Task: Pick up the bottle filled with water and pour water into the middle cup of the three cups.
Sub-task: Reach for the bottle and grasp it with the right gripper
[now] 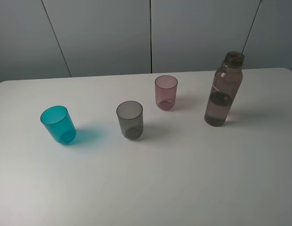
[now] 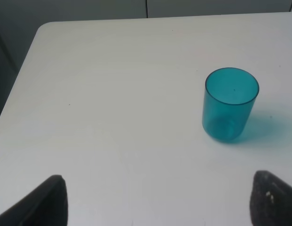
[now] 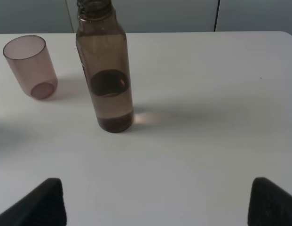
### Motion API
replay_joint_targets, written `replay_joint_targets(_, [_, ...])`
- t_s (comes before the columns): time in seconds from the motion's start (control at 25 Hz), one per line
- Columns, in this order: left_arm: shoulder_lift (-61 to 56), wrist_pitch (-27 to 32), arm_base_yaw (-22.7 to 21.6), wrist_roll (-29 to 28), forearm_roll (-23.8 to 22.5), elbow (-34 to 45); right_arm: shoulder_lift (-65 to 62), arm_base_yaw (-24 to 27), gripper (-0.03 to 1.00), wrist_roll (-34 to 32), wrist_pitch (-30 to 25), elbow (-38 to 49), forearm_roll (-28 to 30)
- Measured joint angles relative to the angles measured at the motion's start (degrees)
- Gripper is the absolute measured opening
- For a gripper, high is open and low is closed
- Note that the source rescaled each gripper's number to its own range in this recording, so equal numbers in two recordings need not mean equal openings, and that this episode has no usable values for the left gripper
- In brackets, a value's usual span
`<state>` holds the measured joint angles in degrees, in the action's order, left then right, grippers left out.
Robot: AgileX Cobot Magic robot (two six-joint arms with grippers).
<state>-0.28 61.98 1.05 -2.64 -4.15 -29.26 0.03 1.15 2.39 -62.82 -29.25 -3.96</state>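
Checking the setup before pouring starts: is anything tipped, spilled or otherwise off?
Nothing stands out. The teal cup, grey middle cup, pink cup and capless bottle all stand upright and apart on the table, with no puddle visible; the water sits inside the bottle.

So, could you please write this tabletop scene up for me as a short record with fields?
surface: white table
bottle: tall smoky-brown clear plastic bottle, upright, uncapped, partly filled, far right
cups: teal plastic tumbler left, smoky-grey plastic tumbler middle, pink plastic tumbler nearest the bottle; all upright
left pincer: open, holding nothing, facing the teal tumbler
right pincer: open, holding nothing, facing the bottle
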Motion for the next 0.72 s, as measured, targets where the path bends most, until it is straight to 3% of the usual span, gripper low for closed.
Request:
replay_joint_targets(0.52, [0.0,0.0,0.0,0.0,0.0,0.0,0.0,0.0,0.49,-0.18,0.05,0.0,-1.71])
replay_joint_targets(0.72, [0.0,0.0,0.0,0.0,0.0,0.0,3.57,0.0,0.49,0.72,2.86,-1.11,-1.6])
